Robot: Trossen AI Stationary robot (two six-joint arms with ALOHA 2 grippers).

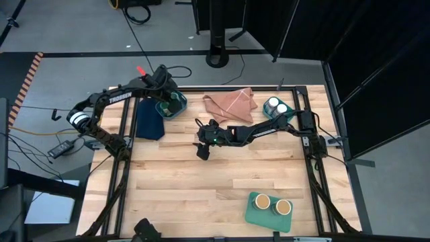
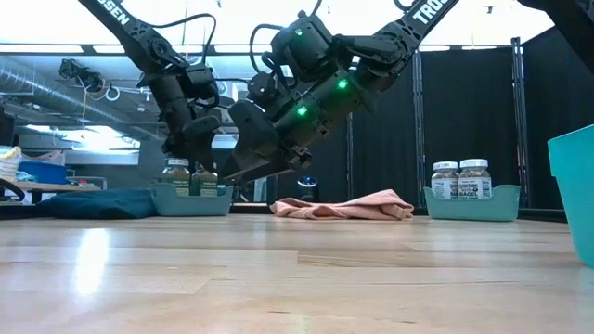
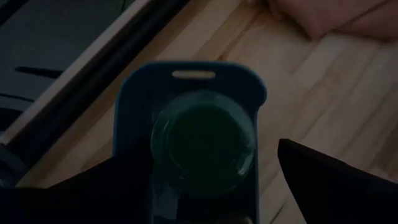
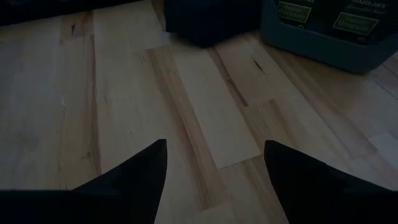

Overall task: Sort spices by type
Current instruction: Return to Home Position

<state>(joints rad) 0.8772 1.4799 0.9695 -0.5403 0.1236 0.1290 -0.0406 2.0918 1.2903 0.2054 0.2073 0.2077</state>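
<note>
Two binned jars [image 2: 176, 173] sit between navy cloth [image 1: 148, 121] and pink cloth [image 1: 230, 104].

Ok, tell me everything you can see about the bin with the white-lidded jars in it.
The teal bin is a low, plastic-looking tub with outward-flaring walls. It stands upright on the wooden table near the far right corner, beside the right arm's base and apart from the pink cloth. Two white-lidded jars stand upright inside, side by side, their labelled bodies rising above its rim. Only the table and jars appear to touch it.

Green-lidded jars [image 2: 176, 174], white-lidded jars [image 1: 273, 103], tan-topped jars [image 1: 263, 201] — and the cloth [image 1: 230, 104] is pink.
</note>
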